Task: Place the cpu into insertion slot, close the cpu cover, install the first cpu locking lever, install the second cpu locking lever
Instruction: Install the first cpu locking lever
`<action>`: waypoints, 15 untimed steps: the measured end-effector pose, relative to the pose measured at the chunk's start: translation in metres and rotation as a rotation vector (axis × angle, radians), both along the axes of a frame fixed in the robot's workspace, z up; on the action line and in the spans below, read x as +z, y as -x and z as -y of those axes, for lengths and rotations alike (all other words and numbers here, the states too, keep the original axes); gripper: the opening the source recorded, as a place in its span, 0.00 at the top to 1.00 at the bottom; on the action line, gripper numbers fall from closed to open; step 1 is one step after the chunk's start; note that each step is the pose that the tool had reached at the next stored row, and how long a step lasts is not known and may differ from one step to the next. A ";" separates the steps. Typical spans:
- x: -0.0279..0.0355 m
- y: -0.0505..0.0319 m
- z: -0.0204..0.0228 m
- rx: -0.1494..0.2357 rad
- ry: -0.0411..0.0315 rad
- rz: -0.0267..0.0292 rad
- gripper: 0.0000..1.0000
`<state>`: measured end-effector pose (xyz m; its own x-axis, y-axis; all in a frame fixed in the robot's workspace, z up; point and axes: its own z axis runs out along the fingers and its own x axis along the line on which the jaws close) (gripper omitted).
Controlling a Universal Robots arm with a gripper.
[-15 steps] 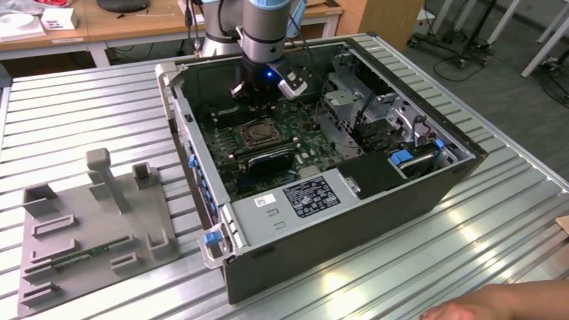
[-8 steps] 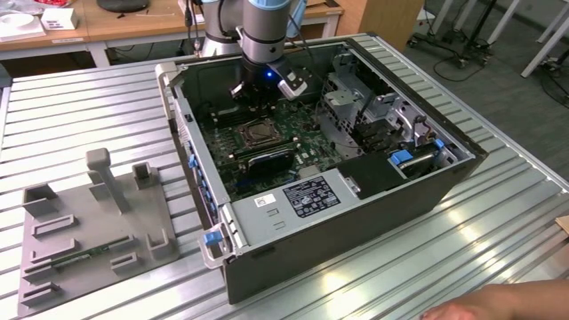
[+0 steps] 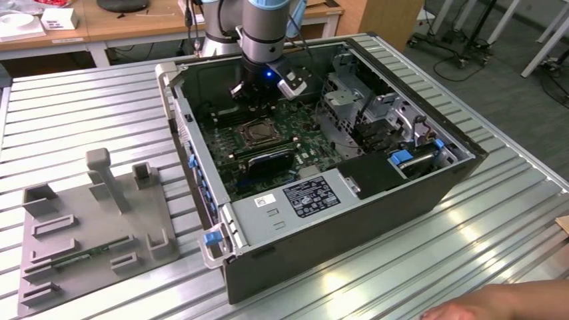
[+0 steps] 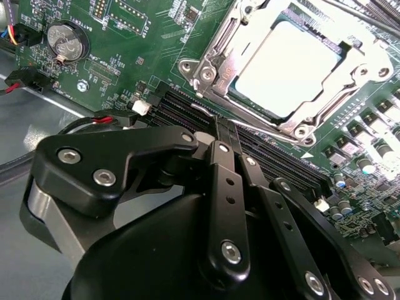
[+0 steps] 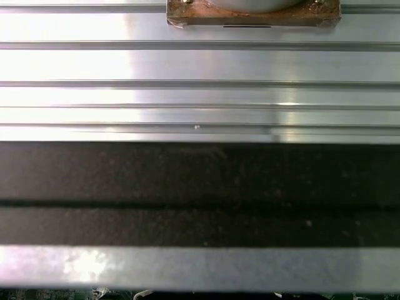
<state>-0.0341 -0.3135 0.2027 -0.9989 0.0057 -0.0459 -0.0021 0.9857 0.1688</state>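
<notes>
tool (image 4: 223, 125), fingers (image 4: 226, 187) pressed together on nothing, rests by the end of a locking lever (image 4: 202, 111); beyond, the cpu (image 4: 284, 62) sits in the insertion slot (image 4: 199, 74) under the lowered cpu cover (image 4: 215, 45); lever step, likely needing a steady push

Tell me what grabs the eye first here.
The open computer case takes the centre of the exterior view, with the arm down inside it. In the second wrist view, the bright cpu sits framed by the cover, with the black gripper just short of it.
</notes>
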 end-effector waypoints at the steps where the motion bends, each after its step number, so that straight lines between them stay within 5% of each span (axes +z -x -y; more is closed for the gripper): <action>1: 0.0000 0.0000 0.0000 0.000 0.0001 0.0000 0.90; 15: -0.0018 -0.0012 0.0001 0.000 0.0001 0.0000 0.90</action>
<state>-0.0329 -0.3135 0.2009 -0.9989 0.0058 -0.0459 -0.0020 0.9857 0.1687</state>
